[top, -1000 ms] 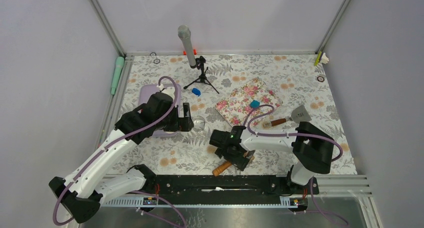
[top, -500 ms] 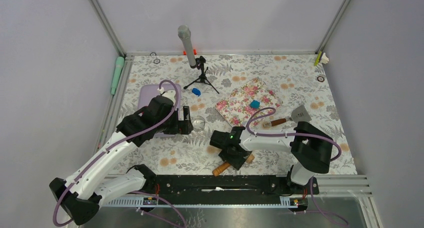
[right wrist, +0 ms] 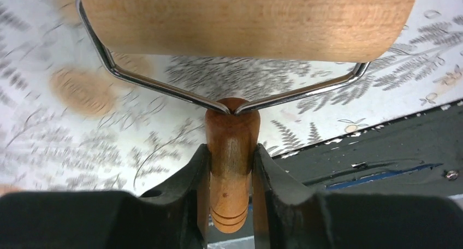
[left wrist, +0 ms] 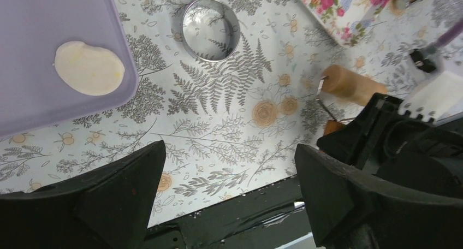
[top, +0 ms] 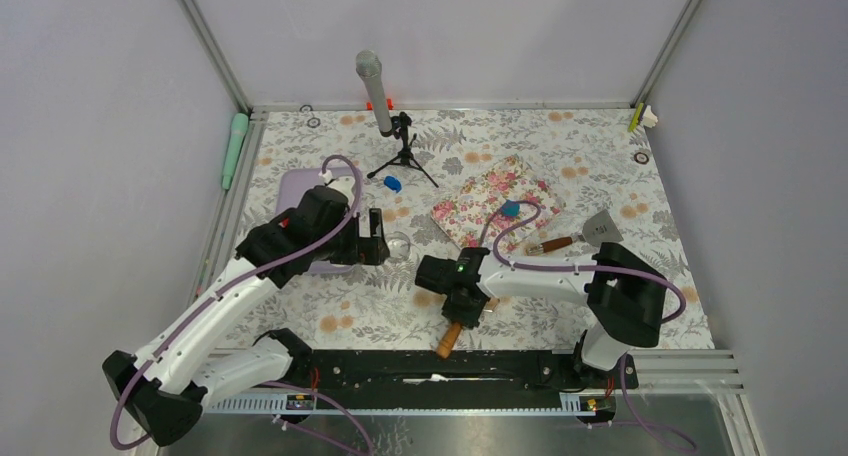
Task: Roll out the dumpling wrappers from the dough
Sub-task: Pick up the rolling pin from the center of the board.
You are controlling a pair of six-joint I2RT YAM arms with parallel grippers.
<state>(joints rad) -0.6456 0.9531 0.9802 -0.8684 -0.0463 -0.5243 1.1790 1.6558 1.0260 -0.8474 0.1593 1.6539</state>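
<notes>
Inside a grey-walled booth, on a table (top: pixel 600 146) spread with a leaf-printed cloth. Close to the middle of the near edge, clamped by its handle between the fingers (right wrist: pixel 188 183) of the right gripper (right wrist: pixel 229 167): a wooden roller (right wrist: pixel 245 19), with the handle end pointing at that near edge. Impossible to tell whether resting on the cloth or just lifted. Judged as the tool-fetching step, with a firm-looking grip made and no rolling begun. Around the middle of the table, a little toward the far edge, on a pink floral mat (top: pixel 480 201) and well apart from the roller: the dough (top: pixel 510 208), a small bright blue lump, not flattened. What looks like a finished dumpling wrapper to be seen: the pale disc on the lilac tray. Toward the left edge, hanging with jaws spread wide and nothing between them: the left gripper (left wrist: pixel 229 189), near a metal ring cutter (left wrist: pixel 210 29) and the corner of a lilac tray (left wrist: pixel 33 96) carrying a pale disc (left wrist: pixel 88 69). Next, by judgement: carry the roller toward the far edge, over the mat, set the drum on the lump, then press and roll back and forth. Calls for a level drum and even pressure, to avoid smearing the clay or dragging the mat across the cloth.
</notes>
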